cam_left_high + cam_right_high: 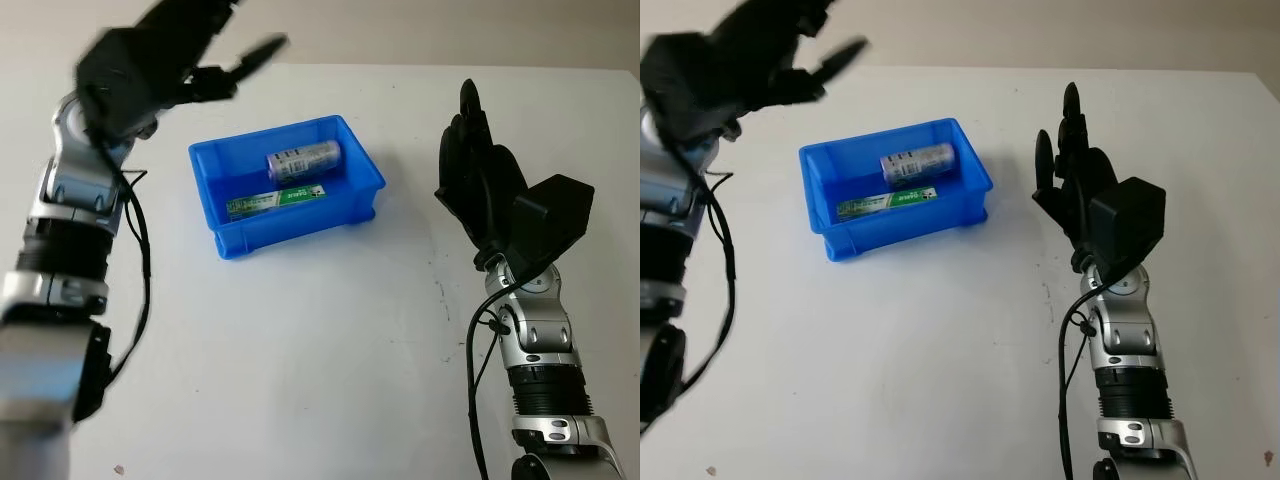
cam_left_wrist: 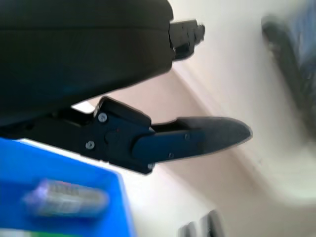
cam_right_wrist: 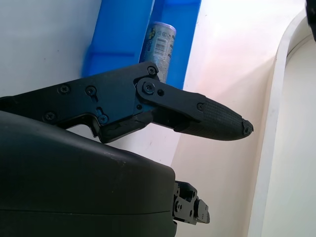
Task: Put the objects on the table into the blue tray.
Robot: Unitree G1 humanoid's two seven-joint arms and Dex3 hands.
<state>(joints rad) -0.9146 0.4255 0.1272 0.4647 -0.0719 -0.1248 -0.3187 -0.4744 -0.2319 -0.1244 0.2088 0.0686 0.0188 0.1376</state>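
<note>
Tray (image 1: 365,166) already holds can (image 1: 303,158) and box (image 1: 277,199).
Left hand (image 1: 160,70), released, hovers at tray's ten o'clock; right hand (image 1: 478,170), released, at three o'clock.

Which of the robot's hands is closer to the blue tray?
Left. The left hand hangs open above the blue tray's far left corner; the right hand is open, off to its right, farther away.
</note>
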